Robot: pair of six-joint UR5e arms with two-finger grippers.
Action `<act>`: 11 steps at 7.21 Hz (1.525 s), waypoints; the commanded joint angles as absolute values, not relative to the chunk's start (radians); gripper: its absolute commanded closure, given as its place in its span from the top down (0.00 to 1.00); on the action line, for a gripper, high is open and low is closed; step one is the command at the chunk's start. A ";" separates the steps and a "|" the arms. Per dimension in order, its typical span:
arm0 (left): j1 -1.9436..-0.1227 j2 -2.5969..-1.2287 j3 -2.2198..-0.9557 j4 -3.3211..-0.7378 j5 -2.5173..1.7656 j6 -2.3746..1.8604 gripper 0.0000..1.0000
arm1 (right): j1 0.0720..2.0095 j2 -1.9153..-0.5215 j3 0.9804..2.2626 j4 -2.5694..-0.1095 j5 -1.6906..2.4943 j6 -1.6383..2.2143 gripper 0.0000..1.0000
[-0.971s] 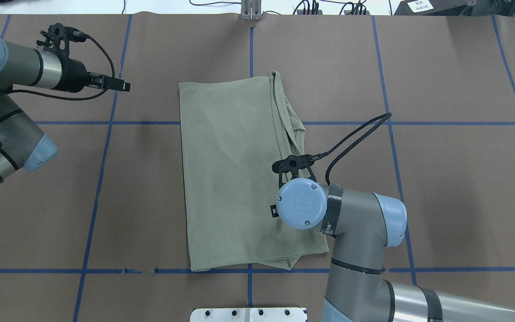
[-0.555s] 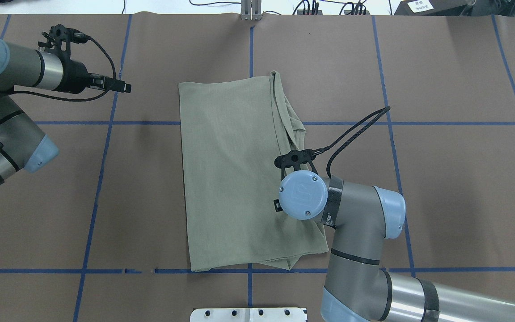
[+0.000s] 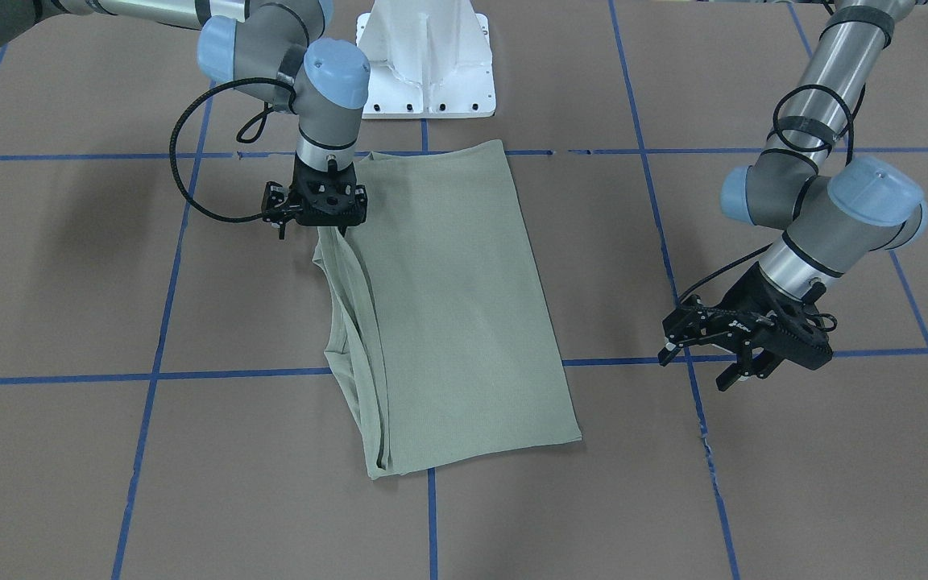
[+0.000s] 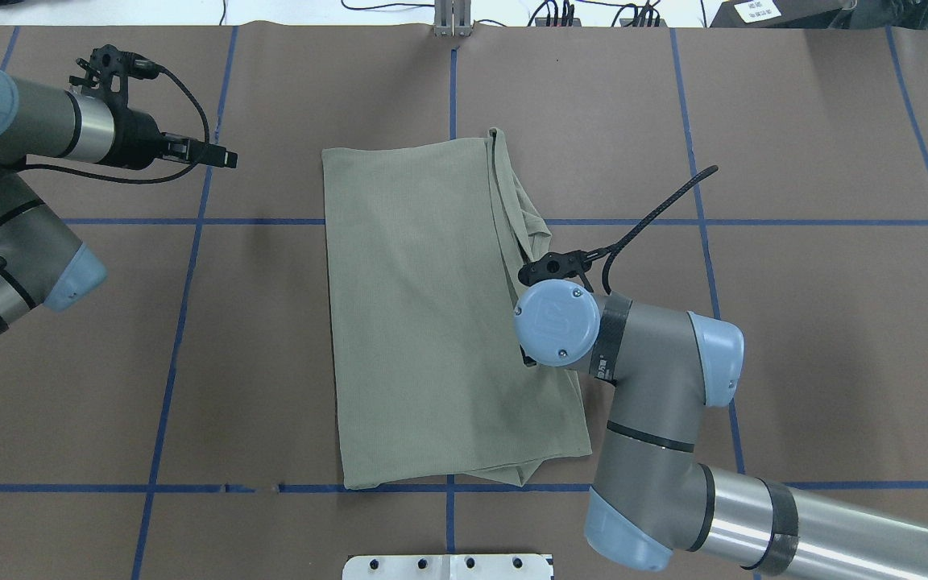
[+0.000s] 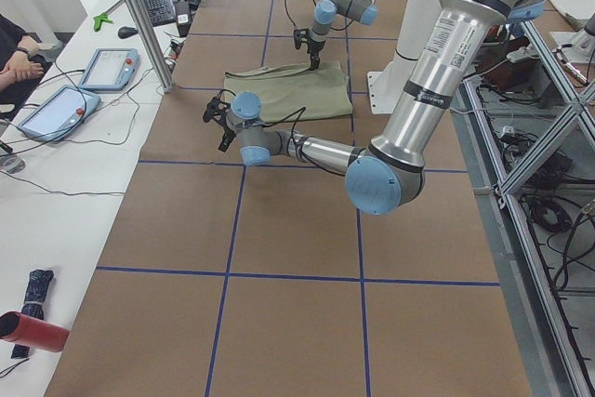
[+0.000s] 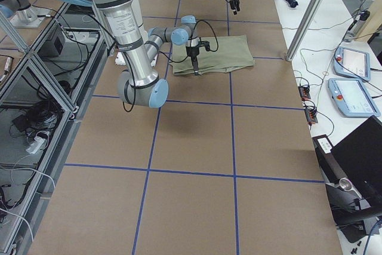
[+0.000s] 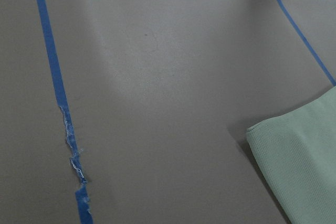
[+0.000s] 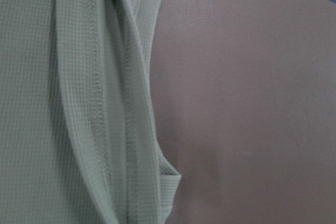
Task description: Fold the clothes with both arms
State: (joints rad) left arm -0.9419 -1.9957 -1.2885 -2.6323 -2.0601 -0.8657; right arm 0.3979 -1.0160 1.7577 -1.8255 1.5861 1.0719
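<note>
The pale green clothes [image 4: 416,306] lie folded into a long rectangle in the middle of the table, with layered hems along their right side [image 8: 100,103]. My right gripper [image 3: 331,229] points straight down at that layered edge [image 3: 351,266], about halfway along it. Its jaws look open and hold nothing. In the overhead view the wrist cap [image 4: 557,326] covers most of it. My left gripper [image 3: 742,377] hovers over bare table far to the left of the clothes [image 7: 304,156], open and empty [image 4: 226,157].
Blue tape lines [image 4: 190,221] grid the brown table cover. The white pedestal base [image 3: 428,56] sits at the robot's edge, just behind the clothes. A metal post [image 4: 453,20] stands at the far edge. A side bench holds tablets [image 5: 56,109] and a person's hands [image 5: 19,53].
My right wrist has moved along the clothes' right edge, away from the robot and slightly right. The clothes have not shifted. The left arm is almost still.
</note>
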 commanded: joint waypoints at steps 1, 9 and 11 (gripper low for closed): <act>-0.942 -1.996 -1.290 -2.632 -2.060 -0.867 1.00 | 0.448 -1.046 1.761 -1.871 1.591 1.036 1.00; -0.942 -1.996 -1.296 -2.632 -2.060 -0.873 1.00 | 0.535 -0.798 1.474 -1.622 1.615 1.074 1.00; -0.940 -1.996 -1.296 -2.632 -2.062 -0.871 1.00 | 0.555 -0.730 1.341 -1.568 1.614 1.071 1.00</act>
